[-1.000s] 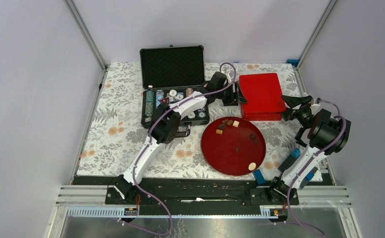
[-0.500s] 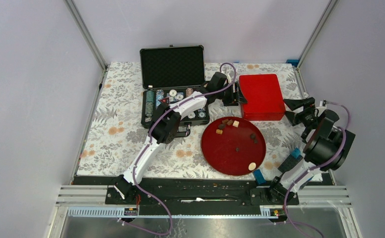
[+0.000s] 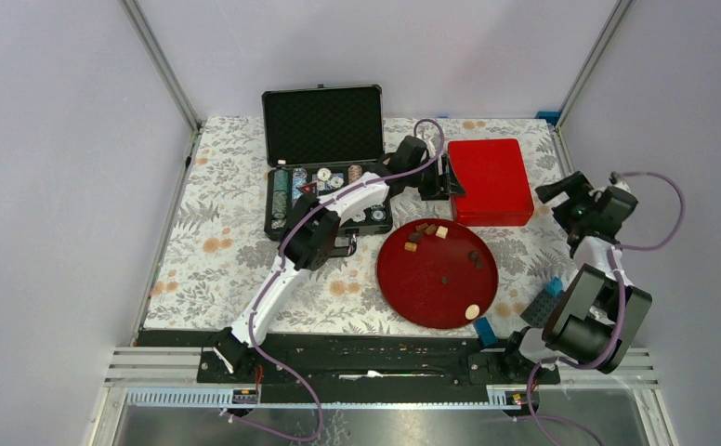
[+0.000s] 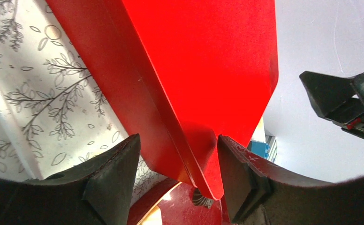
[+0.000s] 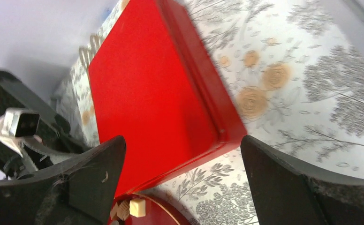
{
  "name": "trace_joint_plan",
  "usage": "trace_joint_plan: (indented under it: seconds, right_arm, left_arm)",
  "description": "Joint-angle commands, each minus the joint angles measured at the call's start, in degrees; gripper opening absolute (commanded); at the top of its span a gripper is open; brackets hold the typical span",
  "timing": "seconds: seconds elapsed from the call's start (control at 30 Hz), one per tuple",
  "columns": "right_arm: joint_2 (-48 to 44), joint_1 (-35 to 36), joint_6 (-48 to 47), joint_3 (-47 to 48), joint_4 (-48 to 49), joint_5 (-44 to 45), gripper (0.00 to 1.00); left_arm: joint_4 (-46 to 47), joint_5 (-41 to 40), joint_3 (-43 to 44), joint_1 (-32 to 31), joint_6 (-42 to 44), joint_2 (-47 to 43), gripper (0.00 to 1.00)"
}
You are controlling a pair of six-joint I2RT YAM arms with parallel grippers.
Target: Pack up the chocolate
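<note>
I have three containers on the flowered cloth [image 3: 217, 242]. The round red plate [image 3: 403, 288] carries the chocolate [image 3: 428, 230]: a small cluster of tan, brown and cream cubes at its far rim, a few dark bits nearer the middle and right, and one pale round lump at the near edge. All the pieces are tiny against the plate, some square-cut and some rounded. None of them is in a gripper.

Behind the plate lies the flat red box [image 3: 491, 179] with its lid on, so I cannot see inside. It is rectangular with rounded corners and a smooth matt surface. To its left the black case [image 3: 322, 125] stands open, its lid upright and lined with dimpled foam, and striped chips [image 3: 324, 177] sit in the tray.

My left gripper [image 3: 450, 178] straddles the box's near-left corner. From the wrist view, I cannot tell whether the fingers press on it. My right gripper [image 3: 559, 193] hangs just off the box's right side with its jaws spread wide and nothing between them. Blue bricks [image 3: 484, 330] lie by the right arm's base.
</note>
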Motion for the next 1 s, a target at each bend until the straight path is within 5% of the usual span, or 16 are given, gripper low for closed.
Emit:
trace_joint_plan:
  seconds: [0.0,0.67,0.97]
  right_arm:
    - [-0.6,5.9,-6.6,5.4,-7.3,6.3,0.99]
    - [10.4,8.4,-8.4,16.0,-15.6,5.9,1.00]
    - [9.2,8.4,-8.6,14.8,-15.3,6.9,1.00]
  left_arm:
    - [3.4,1.5,1.0,-1.1,-0.4,-0.4,0.63]
    - [0.9,-1.3,-0.4,-2.5,1.8,-4.6,0.64]
    - [-2.4,-3.1,-0.6,-3.2,4.3,-6.8,0.74]
